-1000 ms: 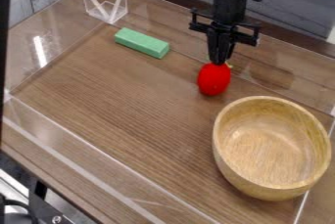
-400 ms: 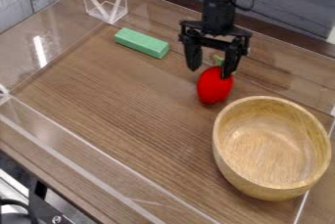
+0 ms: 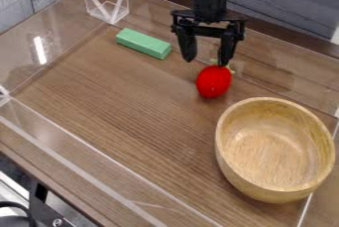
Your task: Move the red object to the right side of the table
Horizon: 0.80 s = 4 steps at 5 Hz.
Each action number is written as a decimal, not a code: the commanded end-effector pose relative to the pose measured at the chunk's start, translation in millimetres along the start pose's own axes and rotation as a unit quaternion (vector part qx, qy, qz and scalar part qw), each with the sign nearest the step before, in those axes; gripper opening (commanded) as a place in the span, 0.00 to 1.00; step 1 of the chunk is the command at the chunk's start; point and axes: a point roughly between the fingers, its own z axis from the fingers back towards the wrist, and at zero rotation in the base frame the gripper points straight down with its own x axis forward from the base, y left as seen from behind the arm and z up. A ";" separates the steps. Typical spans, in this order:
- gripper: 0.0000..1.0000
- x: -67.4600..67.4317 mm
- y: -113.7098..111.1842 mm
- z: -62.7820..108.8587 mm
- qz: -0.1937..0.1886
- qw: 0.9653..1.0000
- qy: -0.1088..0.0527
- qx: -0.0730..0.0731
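**Camera view: fruit let go, fingers wide**

The gripper [image 3: 208, 52] hung with its fingers spread apart, holding nothing, just above and behind the red object [image 3: 213, 81]. That fruit sat on the table [image 3: 119, 112] beside the wooden bowl [image 3: 276, 148]. Being rounded, it could likely roll if a finger clipped it.

I see a green block [image 3: 143, 43] far left, wooden bowl [image 3: 276, 149] near right, clear acrylic stand [image 3: 106, 6] back corner.
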 end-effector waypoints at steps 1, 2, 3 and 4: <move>1.00 0.6 -3.9 40.2 -0.018 0.998 -0.066 -0.010; 1.00 -2.7 0.6 46.0 -0.026 0.996 -0.078 -0.017; 1.00 -6.9 3.7 55.7 -0.040 0.995 -0.089 -0.022; 1.00 -11.3 7.6 62.6 -0.055 0.993 -0.098 -0.023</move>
